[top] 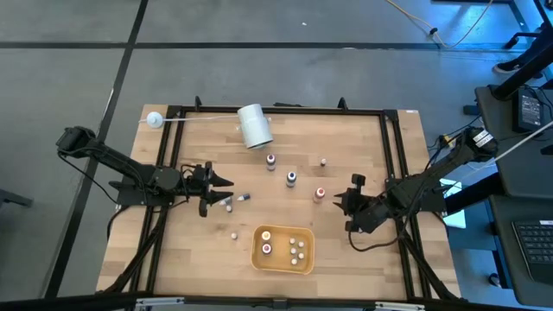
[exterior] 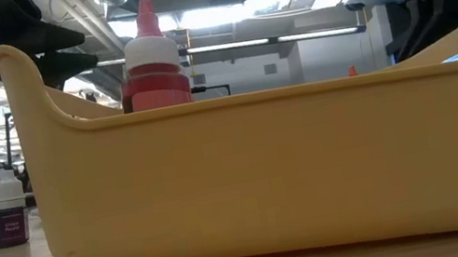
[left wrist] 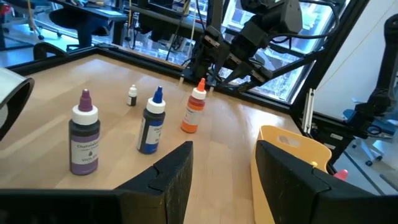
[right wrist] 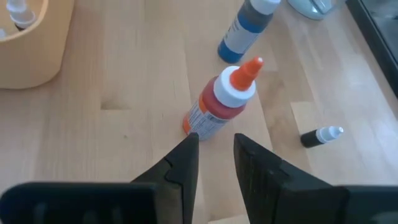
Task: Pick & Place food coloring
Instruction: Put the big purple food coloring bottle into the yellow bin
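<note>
Three food coloring bottles stand on their bases mid-table: purple-capped (top: 270,160), blue-capped (top: 291,179) and orange-capped (top: 320,194). A tiny dark one (top: 323,161) stands farther back. Two bottles (top: 235,200) lie on their sides near my left gripper (top: 218,184), and a tiny one (top: 233,233) sits alone. Several more are inside the yellow tray (top: 282,249). My left gripper (left wrist: 224,168) is open and points toward the table's right. My right gripper (right wrist: 214,155) is open just right of the orange-capped bottle (right wrist: 217,106), its fingertips short of the bottle's base.
A big white roll (top: 255,125) lies near the far edge, beside a white ball on a thin rod (top: 154,119). A dark frame (top: 389,138) borders the wooden table. In the low view the tray's wall (exterior: 265,169) fills the foreground, with a red-capped bottle (exterior: 152,66) inside.
</note>
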You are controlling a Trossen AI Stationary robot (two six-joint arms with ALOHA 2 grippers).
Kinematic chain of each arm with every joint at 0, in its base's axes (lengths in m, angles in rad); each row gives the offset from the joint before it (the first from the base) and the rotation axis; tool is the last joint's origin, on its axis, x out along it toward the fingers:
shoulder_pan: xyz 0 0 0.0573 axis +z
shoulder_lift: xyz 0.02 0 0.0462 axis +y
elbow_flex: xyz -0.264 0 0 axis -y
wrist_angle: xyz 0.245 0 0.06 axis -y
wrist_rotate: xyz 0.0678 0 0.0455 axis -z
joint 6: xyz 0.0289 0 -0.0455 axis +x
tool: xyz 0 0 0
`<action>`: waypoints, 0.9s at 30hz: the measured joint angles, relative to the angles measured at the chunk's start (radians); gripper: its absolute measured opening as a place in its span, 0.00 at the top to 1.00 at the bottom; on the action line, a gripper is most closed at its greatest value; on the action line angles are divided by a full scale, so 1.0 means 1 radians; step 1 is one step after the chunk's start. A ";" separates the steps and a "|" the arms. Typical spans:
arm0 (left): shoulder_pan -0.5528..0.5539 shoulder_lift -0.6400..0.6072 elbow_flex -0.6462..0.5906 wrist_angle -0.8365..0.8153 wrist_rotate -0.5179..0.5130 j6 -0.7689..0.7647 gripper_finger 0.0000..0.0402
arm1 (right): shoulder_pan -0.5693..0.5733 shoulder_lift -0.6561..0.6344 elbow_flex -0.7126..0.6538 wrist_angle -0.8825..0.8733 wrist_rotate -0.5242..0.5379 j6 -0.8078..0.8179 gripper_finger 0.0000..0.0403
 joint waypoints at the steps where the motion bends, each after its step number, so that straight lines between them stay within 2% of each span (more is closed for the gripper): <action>1: 0.000 0.000 0.000 0.000 0.000 -0.001 0.57 | 0.000 0.000 -0.003 0.001 0.000 0.000 0.74; 15: 0.003 0.000 0.000 0.000 -0.003 -0.104 0.57 | 0.000 0.000 -0.004 0.014 -0.018 0.001 0.74; 27: 0.003 0.000 0.000 0.000 -0.003 -0.088 0.57 | 0.000 0.000 -0.004 0.015 -0.018 0.003 0.74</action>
